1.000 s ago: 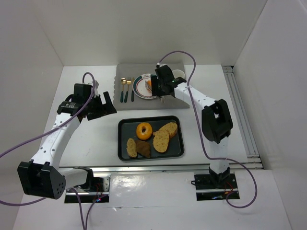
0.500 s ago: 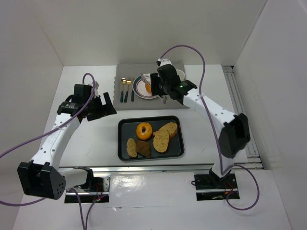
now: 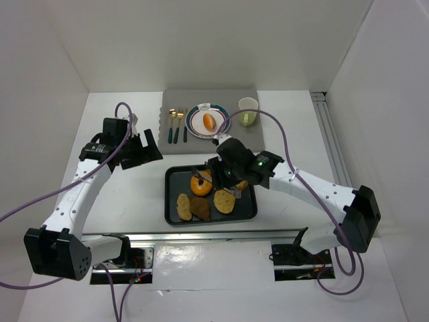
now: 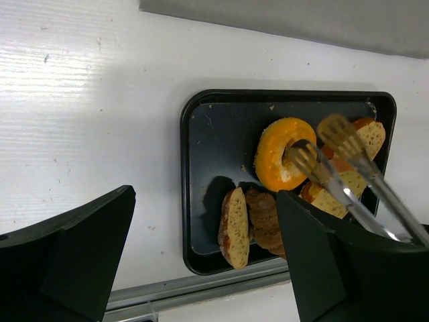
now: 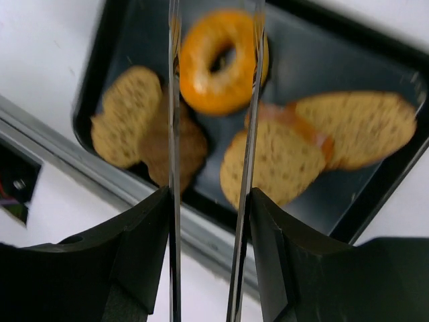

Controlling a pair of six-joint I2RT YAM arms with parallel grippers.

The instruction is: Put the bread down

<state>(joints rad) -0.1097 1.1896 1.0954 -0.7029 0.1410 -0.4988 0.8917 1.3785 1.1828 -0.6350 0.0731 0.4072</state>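
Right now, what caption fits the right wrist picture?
The right gripper holds tongs over an orange bagel on a black tray.

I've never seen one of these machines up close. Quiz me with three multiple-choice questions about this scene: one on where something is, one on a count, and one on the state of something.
1. Where does the ring-shaped orange bread lie?
A on the black tray; B in a basket; C on a shelf.

2. How many pieces of bread are on the plate?
A none; B one; C three.

3. How do the left arm's jaws stand?
A open, holding nothing; B shut on a slice; C shut on a cloth.

Answers:
1 A: the top view shows it on the tray beside the slices.
2 B: a single orange roll sits there.
3 A: the left wrist view shows both fingers wide apart with nothing gripped between them.
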